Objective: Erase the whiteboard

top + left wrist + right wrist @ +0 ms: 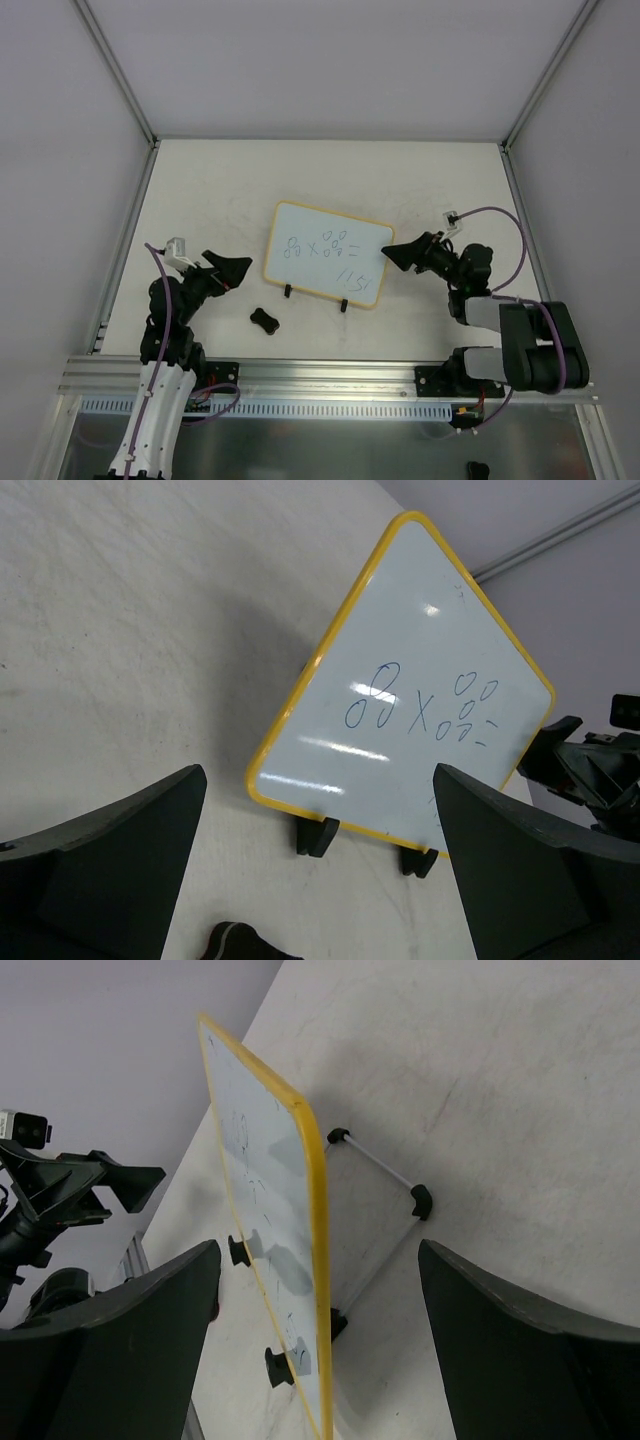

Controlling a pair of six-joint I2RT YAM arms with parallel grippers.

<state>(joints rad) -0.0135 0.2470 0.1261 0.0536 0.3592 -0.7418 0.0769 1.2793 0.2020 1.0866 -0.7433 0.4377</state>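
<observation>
Whiteboard (325, 255) stands propped near-upright on its two black clip feet (288, 292) mid-table (200, 190), writing face toward the arm bases; dark handwritten marks (320, 245) run across the middle and lower right of the face; nothing wiped yet.

Eraser (265, 320), small, black, bone-shaped, lies just in front of the whiteboard's left foot, apart from it, untouched.

Left gripper (238, 268) hovers just off the whiteboard's left edge; fingers spread wide, nothing between them; eraser near it, on the bases' side.

Right gripper (392, 254) sits at the whiteboard's right edge; its wrist view shows the yellow frame edge-on, in line with the gap between its fingers; fingers wide apart, no contact visible.

Step in hand, as judged: approach only; right arm looks set to steady the whiteboard by its edge; eraser not picked up.

Next move calls for: right fingers closing gently on the frame without tipping the whiteboard backward; left gripper dropping to the eraser, pinching across its narrow waist.
</observation>
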